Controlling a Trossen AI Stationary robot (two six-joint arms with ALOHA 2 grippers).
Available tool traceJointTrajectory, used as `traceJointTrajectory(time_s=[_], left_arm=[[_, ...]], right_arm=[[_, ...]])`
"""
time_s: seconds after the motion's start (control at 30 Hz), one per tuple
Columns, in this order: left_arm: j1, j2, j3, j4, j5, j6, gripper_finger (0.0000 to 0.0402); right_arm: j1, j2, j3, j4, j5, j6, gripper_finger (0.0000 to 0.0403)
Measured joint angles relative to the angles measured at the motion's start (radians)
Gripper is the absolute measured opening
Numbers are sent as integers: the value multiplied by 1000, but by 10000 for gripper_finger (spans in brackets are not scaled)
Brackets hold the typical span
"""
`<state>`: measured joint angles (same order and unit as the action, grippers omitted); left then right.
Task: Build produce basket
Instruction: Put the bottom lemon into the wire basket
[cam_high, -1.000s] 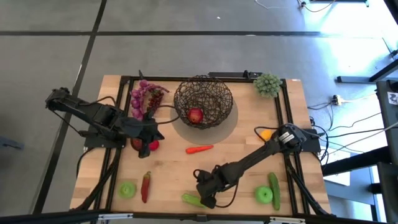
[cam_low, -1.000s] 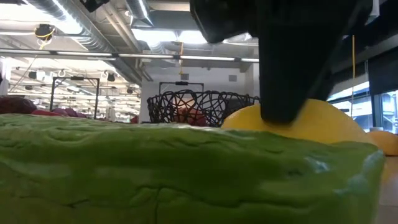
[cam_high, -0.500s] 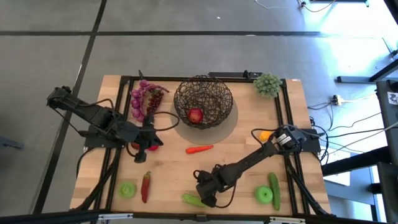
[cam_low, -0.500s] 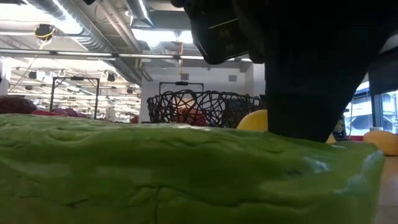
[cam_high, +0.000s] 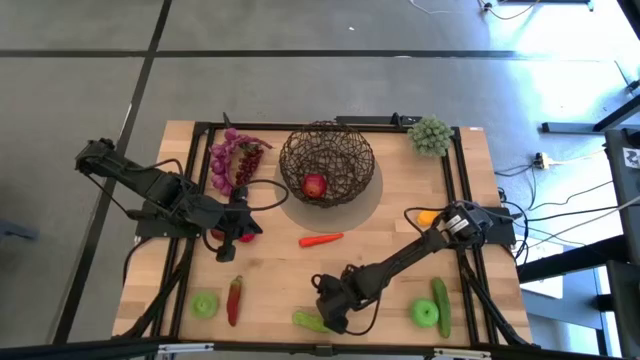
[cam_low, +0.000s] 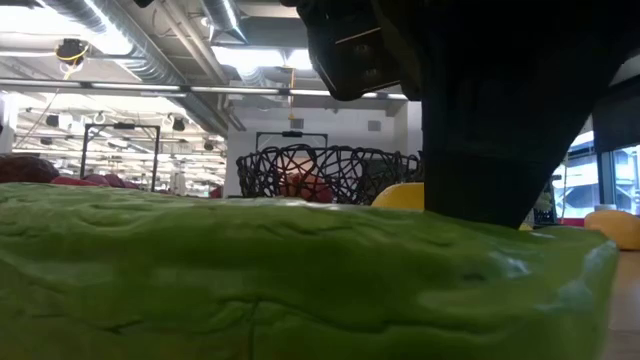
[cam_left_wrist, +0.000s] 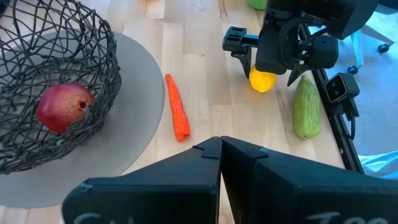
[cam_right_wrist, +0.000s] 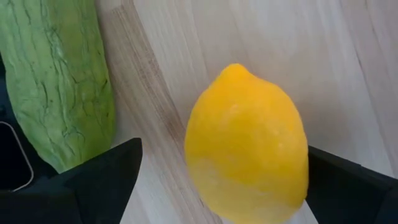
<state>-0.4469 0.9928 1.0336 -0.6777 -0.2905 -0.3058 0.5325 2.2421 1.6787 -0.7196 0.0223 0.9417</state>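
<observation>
Right tool (cam_right_wrist: 249, 180) spread wide, unclenched; lemon (cam_right_wrist: 247, 146) between fingers, cucumber (cam_right_wrist: 59, 81) beside.

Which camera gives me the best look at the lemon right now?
Right wrist view: the lemon fills the frame between the open right gripper's fingers. Left wrist shows it small under that gripper; low view shows a sliver; high view hides it.

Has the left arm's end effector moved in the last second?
Yes. The left end effector has moved a little toward the bottom of the high view, compared with a second ago.
</observation>
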Motion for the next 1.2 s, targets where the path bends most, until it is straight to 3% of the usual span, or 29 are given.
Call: traceJointTrajectory(time_s=[0.2,0.57,1.07,1.2], left_arm=[[0,0,0,0,0,-1,0],[0,0,0,28,0,1,0],[0,0,0,36,0,2,0],[0,0,0,36,0,2,0]], right_arm=[[19,2,0,13,91,68,400],[18,3,2,-7,110,74,389],[15,2,0,-37,124,71,201],[15,2,-1,-28,134,56,195]])
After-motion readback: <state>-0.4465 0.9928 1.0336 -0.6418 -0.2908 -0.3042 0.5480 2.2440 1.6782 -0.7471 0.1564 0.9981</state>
